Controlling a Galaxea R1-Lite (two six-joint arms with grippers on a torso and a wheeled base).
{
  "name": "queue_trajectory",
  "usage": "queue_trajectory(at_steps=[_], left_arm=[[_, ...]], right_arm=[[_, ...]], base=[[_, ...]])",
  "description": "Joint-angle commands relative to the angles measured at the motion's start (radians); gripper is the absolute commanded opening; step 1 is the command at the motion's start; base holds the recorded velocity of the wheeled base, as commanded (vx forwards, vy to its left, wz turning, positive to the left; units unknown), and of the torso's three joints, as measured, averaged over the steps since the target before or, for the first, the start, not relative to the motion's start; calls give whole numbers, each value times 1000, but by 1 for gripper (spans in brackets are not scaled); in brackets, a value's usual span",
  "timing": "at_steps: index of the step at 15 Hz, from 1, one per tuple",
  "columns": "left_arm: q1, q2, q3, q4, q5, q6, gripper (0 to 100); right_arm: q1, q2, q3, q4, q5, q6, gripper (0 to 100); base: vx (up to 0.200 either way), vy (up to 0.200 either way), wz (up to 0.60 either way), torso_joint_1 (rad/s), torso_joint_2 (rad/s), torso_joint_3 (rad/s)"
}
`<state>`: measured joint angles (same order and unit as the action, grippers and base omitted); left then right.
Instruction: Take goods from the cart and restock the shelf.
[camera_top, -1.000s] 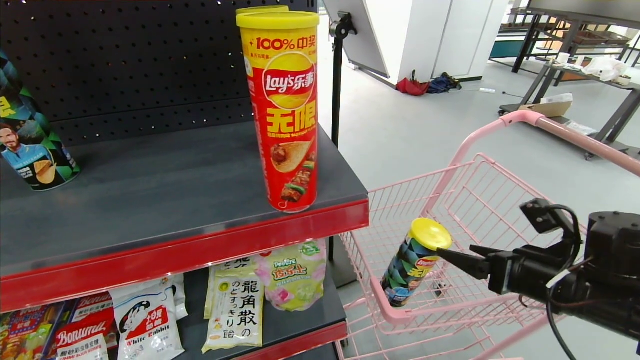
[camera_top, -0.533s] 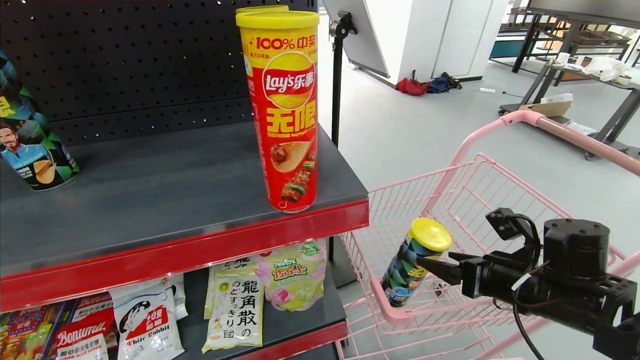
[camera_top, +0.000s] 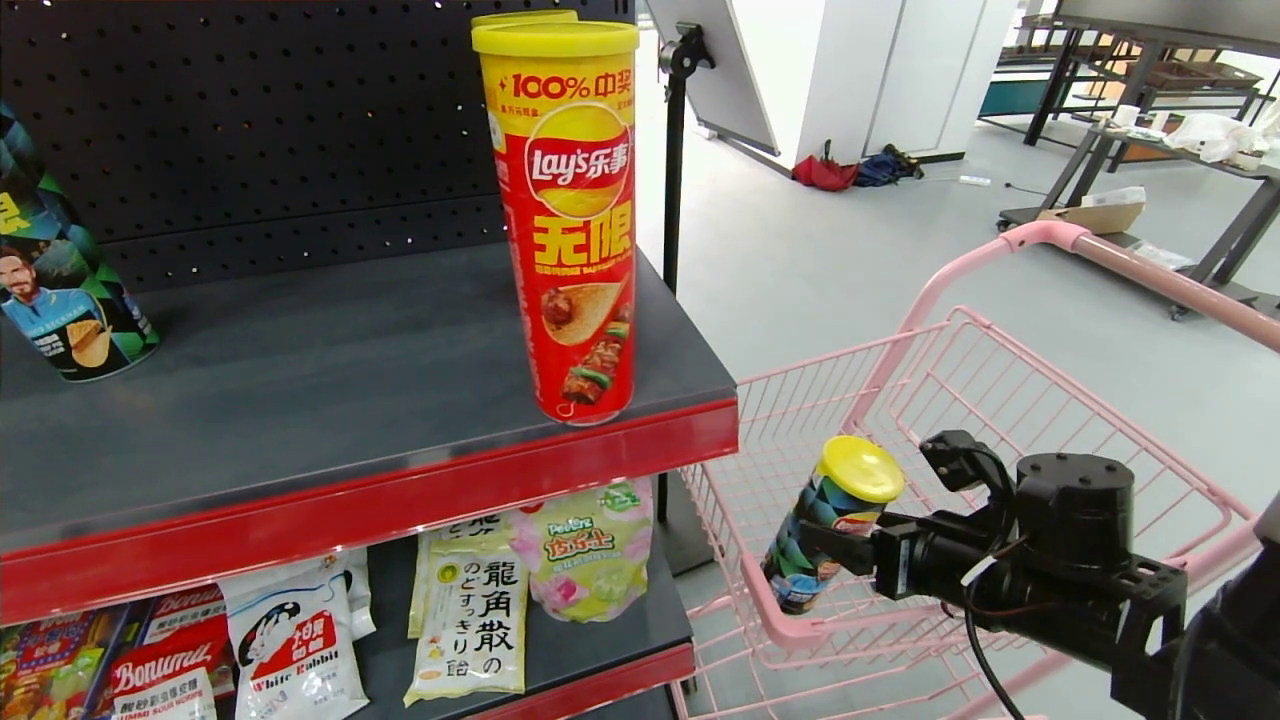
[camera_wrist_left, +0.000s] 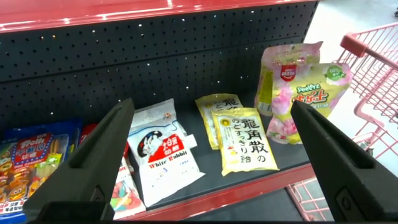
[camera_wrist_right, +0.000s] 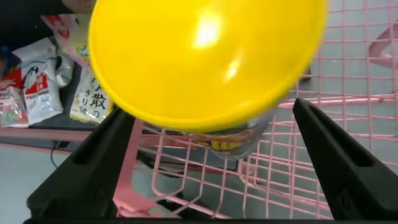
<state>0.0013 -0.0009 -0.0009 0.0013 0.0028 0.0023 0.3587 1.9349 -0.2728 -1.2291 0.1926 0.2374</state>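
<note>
Standing on the left is a big dark shelf (camera_top: 350, 400) with a red front edge and a back wall full of little holes. Just beside it on the right is a pink wire cart (camera_top: 1000, 390). The right gripper (camera_top: 828, 545) is low in the cart. Its two black fingers (camera_wrist_right: 93, 168) are spread wide, one on each side of a dark can (camera_top: 832, 500) with a yellow lid. There is a gap on both sides, so it has not grabbed the can. The dark can leans tilted in the cart's corner next to the shelf, with its lid up and toward the gripper. A tall red can (camera_top: 575, 240) stands upright near the right front edge of the top shelf board, and the lid of another can peeks out behind it. Well apart from it, at the far left of that board, stands a green and black can (camera_top: 60, 290). The left gripper (camera_wrist_left: 208, 115) hangs in front of the lower shelf board, open wide and holding nothing. On that lower board are snack bags: a white bag (camera_top: 295, 640), a yellow bag (camera_top: 470, 610) and a pink and green bag (camera_top: 590, 555) by the cart.
</note>
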Motion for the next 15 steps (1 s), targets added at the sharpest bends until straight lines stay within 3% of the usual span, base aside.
queue_trajectory(at_steps=[1,8,9,15], left_arm=[[0,1,1,0,0,-1,100],[0,1,1,0,6,1,100],[0,1,1,0,6,1,100],[0,1,1,0,6,-1,100]], right_arm=[[20,30,-19,-1,-10,0,100],[32,78,-79,-1,-36,-13,100],[34,85,-77,-1,-45,-13,0],[43,72,-82,-3,-68,-13,0]], base=[[0,0,0,0,0,0],[0,0,0,0,0,0],[0,0,0,0,0,0],[0,0,0,0,0,0]])
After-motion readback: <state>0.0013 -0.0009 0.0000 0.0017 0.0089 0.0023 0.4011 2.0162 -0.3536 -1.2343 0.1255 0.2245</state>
